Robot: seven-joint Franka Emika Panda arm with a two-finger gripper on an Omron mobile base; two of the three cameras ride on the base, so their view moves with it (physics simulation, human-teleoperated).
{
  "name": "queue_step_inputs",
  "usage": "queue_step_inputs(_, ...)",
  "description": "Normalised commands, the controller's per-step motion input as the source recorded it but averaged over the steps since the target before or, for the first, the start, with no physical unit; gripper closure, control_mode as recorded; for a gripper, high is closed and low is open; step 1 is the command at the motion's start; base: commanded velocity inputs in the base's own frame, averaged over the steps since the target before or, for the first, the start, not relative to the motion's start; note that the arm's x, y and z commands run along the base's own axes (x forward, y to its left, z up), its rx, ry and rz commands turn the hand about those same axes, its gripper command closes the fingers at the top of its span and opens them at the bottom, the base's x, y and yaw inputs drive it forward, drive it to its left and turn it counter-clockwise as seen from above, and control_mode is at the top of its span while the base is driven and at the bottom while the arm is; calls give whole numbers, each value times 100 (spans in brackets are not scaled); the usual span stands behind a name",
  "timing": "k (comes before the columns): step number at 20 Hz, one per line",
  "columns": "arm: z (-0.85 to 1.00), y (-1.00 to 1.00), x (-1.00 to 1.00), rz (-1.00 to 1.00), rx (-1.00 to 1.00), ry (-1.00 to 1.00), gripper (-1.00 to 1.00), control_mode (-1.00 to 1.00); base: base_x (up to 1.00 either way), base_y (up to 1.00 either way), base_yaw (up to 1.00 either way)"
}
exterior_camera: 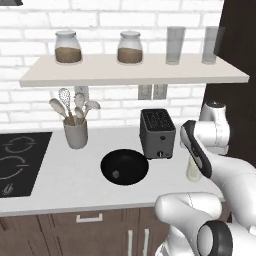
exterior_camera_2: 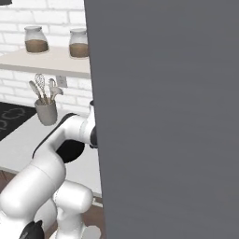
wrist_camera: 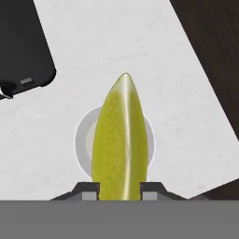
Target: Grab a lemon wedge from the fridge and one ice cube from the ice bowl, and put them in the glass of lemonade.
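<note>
Holding the small yellow-green lemon wedge [wrist_camera: 120, 140] pinched between nearly closed jaws, we hang directly over the clear tumbler of pale lemonade [wrist_camera: 83, 140] on the white counter [wrist_camera: 116, 42], so a release should drop it in.

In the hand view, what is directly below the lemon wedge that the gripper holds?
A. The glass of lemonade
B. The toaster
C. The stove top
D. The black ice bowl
A: in the hand view the lemon wedge, held in the gripper, covers the middle of the round rim of the glass of lemonade on the white counter.
</note>
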Motion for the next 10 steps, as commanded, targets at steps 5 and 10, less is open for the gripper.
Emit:
queue_step_inputs(5, -17, 0, 5, 0, 0, -2, 100, -100, 0, 0, 0)
queue_step_inputs(10, -20, 0, 2, 0, 0, -1, 100, -100, 0, 0, 0)
